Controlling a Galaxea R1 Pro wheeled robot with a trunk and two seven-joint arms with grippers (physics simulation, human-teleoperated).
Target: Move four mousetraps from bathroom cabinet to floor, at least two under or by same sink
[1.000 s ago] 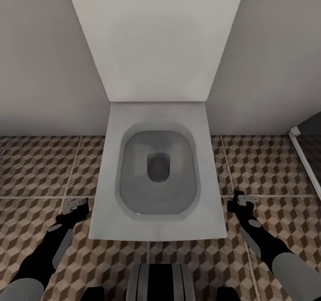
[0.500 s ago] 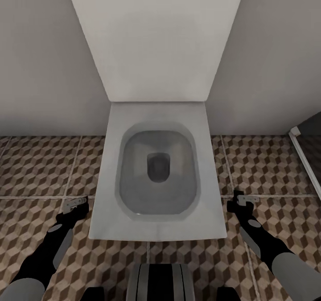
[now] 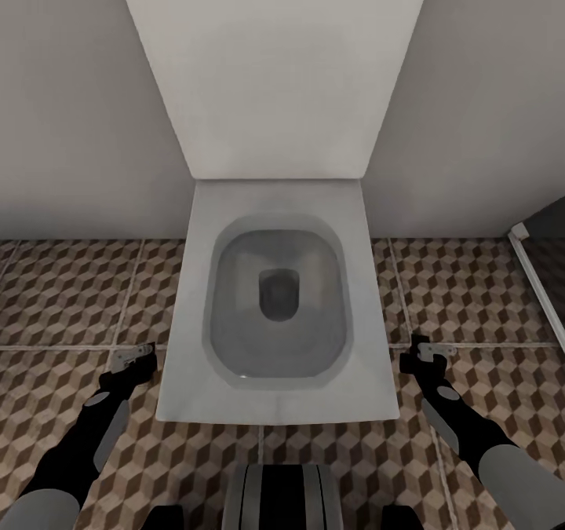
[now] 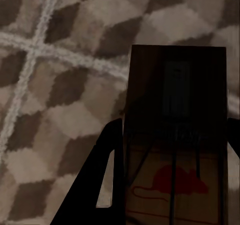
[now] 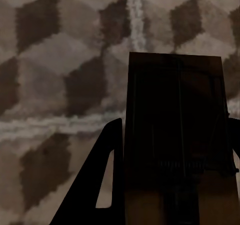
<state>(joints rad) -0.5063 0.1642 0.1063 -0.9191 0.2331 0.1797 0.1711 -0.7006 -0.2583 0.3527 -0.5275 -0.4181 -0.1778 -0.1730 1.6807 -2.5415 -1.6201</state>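
Left wrist view shows a mousetrap [image 4: 175,135] held in the left end effector [image 4: 172,185], between its two dark fingers [image 4: 102,180]. The fingers are closed on the sides of the little board. The board sticks out past the fingers, above the bathroom floor [image 4: 55,85]. It is brown wood with dark wire parts and a red mouse picture on it.

Right wrist view shows another mousetrap [image 5: 175,135] gripped the same way by the right end effector [image 5: 172,185]. This board looks very dark, so its wire parts are hard to see; it may have a small spring near the middle.

From the head view, the left end effector [image 3: 129,360] hangs low on one side of a white toilet [image 3: 276,310], and the right end effector [image 3: 428,353] hangs low on the other side. The toilet lid [image 3: 275,67] stands up against a pale wall [image 3: 71,106]. The bathroom floor [image 3: 71,294] has big square tiles with a brown and beige cube pattern and pale lines between them.
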